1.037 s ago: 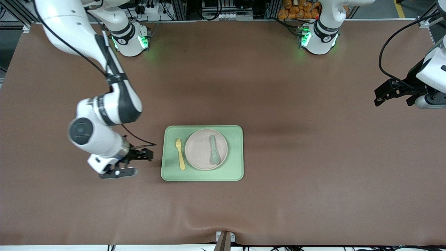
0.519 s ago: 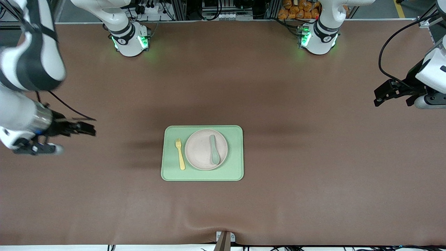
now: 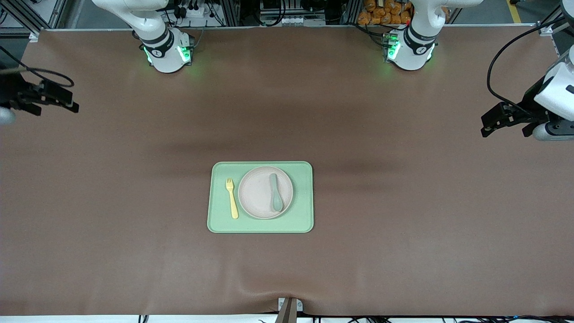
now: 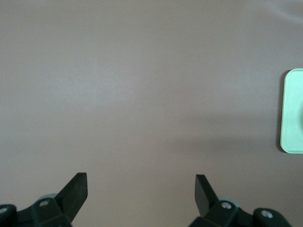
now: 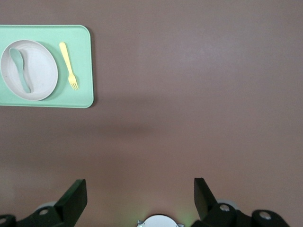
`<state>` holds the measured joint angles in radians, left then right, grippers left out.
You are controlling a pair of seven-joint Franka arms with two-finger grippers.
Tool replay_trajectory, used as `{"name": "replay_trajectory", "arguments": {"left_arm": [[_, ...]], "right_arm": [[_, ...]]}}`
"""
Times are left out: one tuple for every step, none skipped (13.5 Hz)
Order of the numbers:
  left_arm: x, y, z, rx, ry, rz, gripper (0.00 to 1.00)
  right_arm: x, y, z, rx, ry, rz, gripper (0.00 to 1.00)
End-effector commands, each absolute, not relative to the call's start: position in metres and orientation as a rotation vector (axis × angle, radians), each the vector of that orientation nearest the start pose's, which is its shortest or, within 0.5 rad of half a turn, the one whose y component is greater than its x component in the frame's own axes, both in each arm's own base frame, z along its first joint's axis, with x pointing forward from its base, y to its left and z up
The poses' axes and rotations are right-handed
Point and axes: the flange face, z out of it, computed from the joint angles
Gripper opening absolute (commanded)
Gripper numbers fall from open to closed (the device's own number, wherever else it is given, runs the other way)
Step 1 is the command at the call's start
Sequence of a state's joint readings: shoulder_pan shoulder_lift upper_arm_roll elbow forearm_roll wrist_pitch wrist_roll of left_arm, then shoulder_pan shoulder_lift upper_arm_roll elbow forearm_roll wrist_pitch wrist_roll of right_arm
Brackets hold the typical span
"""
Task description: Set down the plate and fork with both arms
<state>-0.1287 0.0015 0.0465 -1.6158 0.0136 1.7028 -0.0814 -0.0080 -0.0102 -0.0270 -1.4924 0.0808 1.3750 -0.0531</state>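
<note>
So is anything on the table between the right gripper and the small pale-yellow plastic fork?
Nothing visible: only bare brown table lies between the right gripper, open over its end, and the pale-yellow plastic fork on the light-green rectangular tray.

A robotics lab: a wide bench (image 3: 403,251) under a brown cover, two white arms bolted along its top edge on green-lit bases (image 3: 168,54), and aluminium framing (image 3: 233,11) with loose cables (image 3: 197,9) across the top of the frame.
</note>
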Motion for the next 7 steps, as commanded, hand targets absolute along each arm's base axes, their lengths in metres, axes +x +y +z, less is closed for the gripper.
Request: {"name": "replay_trajectory", "arguments": {"left_arm": [[0.565, -0.044, 0.617, -3.137, 0.03, -0.128, 1.0], [0.564, -0.045, 0.617, -3.137, 0.032, -0.128, 1.0], [0.564, -0.046, 0.617, -3.137, 0.035, -0.128, 1.0], [0.564, -0.046, 0.617, -3.137, 0.035, -0.128, 1.0], [0.565, -0.046, 0.615, -3.138, 0.032, -0.123, 1.0], [0.566, -0.046, 0.614, -3.138, 0.032, -0.121, 1.0], [0.566, -0.047, 0.614, -3.138, 0.034, -0.121, 1.0]], "right_arm": [[0.514, -0.013, 0.674, -3.058, -0.054, 0.13, 1.0], [0.514, -0.016, 0.674, -3.059, -0.047, 0.132, 1.0], [0.514, -0.022, 0.674, -3.058, -0.031, 0.127, 1.0], [0.514, -0.026, 0.674, -3.058, -0.019, 0.124, 1.0], [0.513, -0.029, 0.674, -3.058, -0.009, 0.126, 1.0], [0.513, -0.034, 0.673, -3.057, 0.005, 0.13, 1.0], [0.513, -0.034, 0.672, -3.057, 0.005, 0.134, 1.0]]}}
